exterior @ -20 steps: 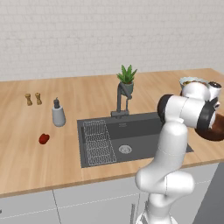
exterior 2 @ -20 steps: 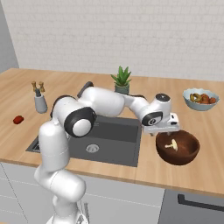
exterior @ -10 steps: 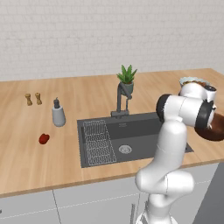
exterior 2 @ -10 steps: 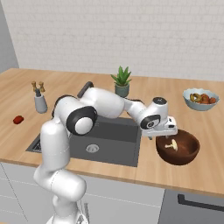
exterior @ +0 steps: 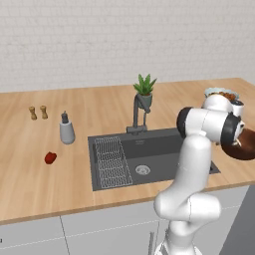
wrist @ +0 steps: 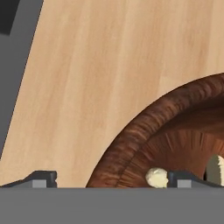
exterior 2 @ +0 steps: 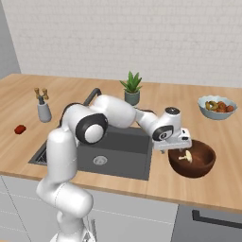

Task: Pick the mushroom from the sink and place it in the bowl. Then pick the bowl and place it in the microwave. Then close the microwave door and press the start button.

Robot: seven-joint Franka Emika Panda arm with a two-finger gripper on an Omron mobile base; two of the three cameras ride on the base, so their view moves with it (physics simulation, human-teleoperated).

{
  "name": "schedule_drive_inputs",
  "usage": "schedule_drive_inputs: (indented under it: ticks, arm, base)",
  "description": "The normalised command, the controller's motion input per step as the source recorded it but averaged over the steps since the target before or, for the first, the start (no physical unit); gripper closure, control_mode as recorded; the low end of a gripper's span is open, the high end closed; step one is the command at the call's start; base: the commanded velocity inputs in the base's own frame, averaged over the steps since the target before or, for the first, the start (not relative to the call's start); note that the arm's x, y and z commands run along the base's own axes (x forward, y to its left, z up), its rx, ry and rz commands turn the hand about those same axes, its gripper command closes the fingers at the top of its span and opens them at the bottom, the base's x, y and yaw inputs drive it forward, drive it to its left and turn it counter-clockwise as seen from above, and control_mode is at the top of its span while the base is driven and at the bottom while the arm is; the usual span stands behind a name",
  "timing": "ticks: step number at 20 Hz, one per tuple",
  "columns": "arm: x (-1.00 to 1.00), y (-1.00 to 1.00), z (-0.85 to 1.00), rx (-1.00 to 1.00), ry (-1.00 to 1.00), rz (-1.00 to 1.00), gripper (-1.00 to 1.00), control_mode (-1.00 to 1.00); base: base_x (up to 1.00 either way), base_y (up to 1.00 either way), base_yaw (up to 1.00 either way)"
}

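The tiny pale cream mushroom (exterior 2: 187, 156) lies inside the round reddish-brown wooden bowl (exterior 2: 201, 166) right of the dark grey sink (exterior 2: 118, 152). Your two-finger gripper (exterior 2: 177, 149), jaws wide and empty, straddles the bowl's far-left rim. Seat one finger inside the wall before you squeeze.

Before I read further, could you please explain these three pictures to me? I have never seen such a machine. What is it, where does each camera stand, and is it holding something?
It is a white robot arm in a simulated kitchen. Two pictures come from cameras behind the arm, to its left and right; the third looks along its hand. On the wooden counter you see the sink, a potted plant, a small red pepper and a pale bowl of fruit. The end effector hangs open over the rim of the reddish-brown bowl and holds nothing. The small mushroom already lies inside that bowl.
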Motion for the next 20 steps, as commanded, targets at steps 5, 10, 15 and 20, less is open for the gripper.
schedule_drive_inputs:
  ticks: [5,10,15,20]
  arm:
    - [-0.01,0.0,-0.09,0.0,0.02,0.0,1.0,-1.0]
    - [-0.08,0.0,0.0,0.0,0.0,0.0,1.0,-1.0]
    - [-0.1,0.03,0.02,0.0,-0.02,0.0,1.0,-1.0]
    - [-0.48,0.39,0.68,-0.05,-0.1,0.23,1.0,-1.0]
  base:
    - [0.0,0.0,0.0]
    - [0.0,0.0,0.0]
    - [0.0,0.0,0.0]
    - [0.0,0.0,0.0]
